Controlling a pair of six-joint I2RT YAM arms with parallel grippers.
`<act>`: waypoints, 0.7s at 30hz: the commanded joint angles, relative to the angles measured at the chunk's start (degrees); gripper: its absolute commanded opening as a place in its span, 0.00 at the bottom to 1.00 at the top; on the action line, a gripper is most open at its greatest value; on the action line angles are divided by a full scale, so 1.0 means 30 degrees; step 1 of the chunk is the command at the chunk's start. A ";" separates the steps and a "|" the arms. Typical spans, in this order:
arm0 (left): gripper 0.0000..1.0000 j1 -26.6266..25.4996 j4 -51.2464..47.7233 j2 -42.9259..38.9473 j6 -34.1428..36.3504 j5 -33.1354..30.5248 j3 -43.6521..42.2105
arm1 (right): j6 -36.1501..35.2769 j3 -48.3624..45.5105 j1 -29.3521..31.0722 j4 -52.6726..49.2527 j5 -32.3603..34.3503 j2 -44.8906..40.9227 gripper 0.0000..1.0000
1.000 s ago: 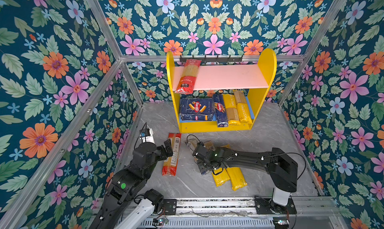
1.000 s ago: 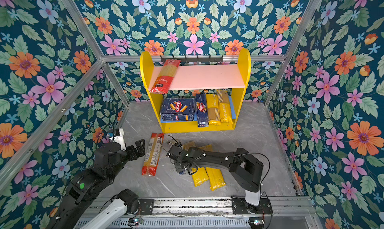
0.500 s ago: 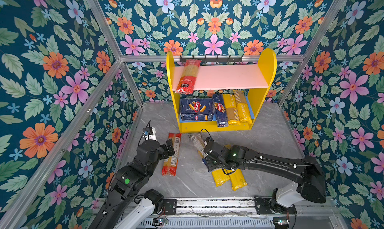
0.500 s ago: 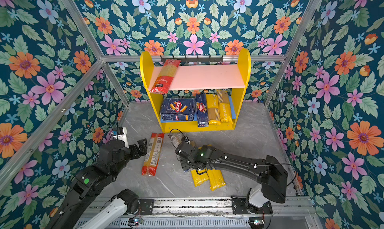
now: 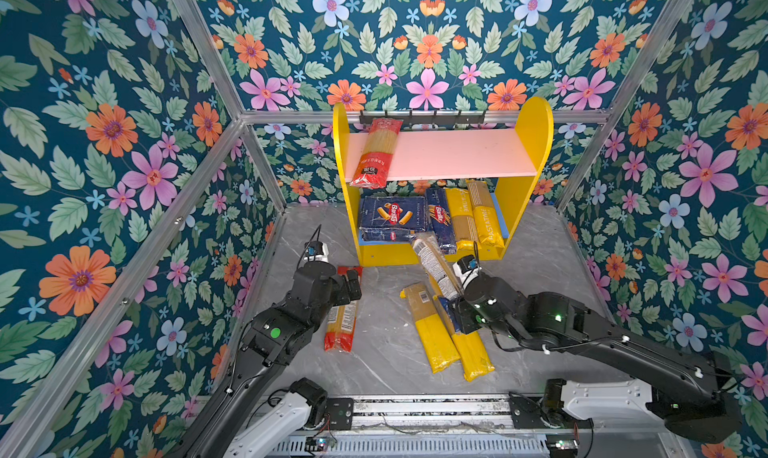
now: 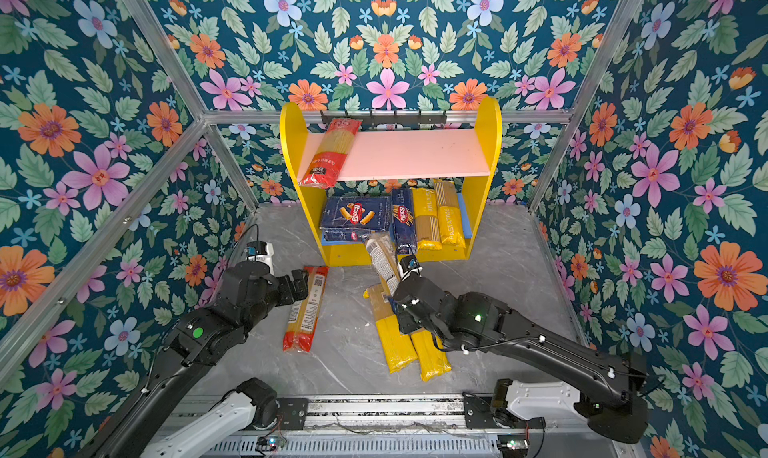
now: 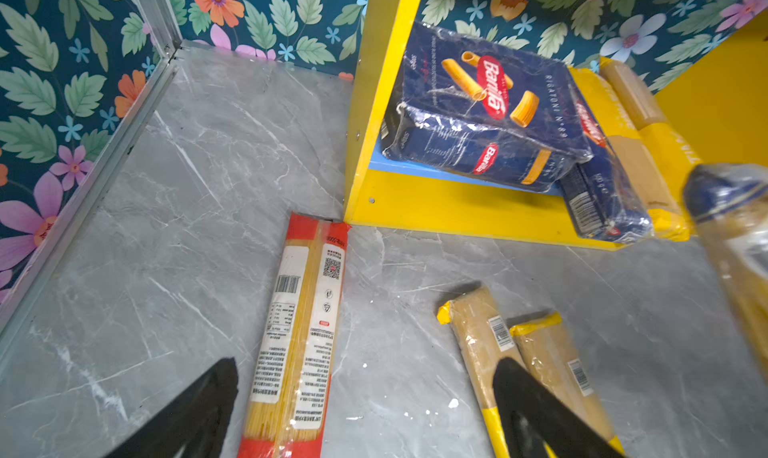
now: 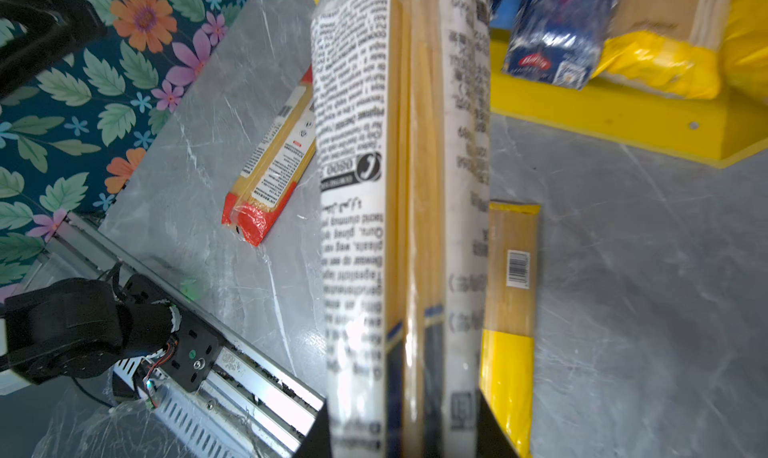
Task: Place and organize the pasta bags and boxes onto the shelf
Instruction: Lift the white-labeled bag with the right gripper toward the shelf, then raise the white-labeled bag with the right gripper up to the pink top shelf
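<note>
**Top views.** The shelf stands at the back wall. A red-ended bag lies at the left of its pink upper board, near end overhanging. On the blue lower board sit, left to right, the wide box, the narrow box and two shelved yellow bags. On the grey floor lie a second red bag and two loose yellow bags, side by side. The left gripper hovers over the second red bag's far end, jaws apart and empty. The right gripper is clamped on the clear bag, which slants up toward the lower board's front edge.

**Left wrist.** The spread fingers flank the second red bag without touching it. The wide box rests flat on the blue lower board. The clear bag's blue end hangs in the air.

**Right wrist.** The clear bag runs out from between the closed fingers, above one loose yellow bag.
</note>
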 commanded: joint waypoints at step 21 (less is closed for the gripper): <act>0.99 -0.0843 0.3423 0.4683 0.0706 0.2526 0.2517 | -0.7990 1.3120 -0.5722 -0.2626 0.3939 0.3217 0.09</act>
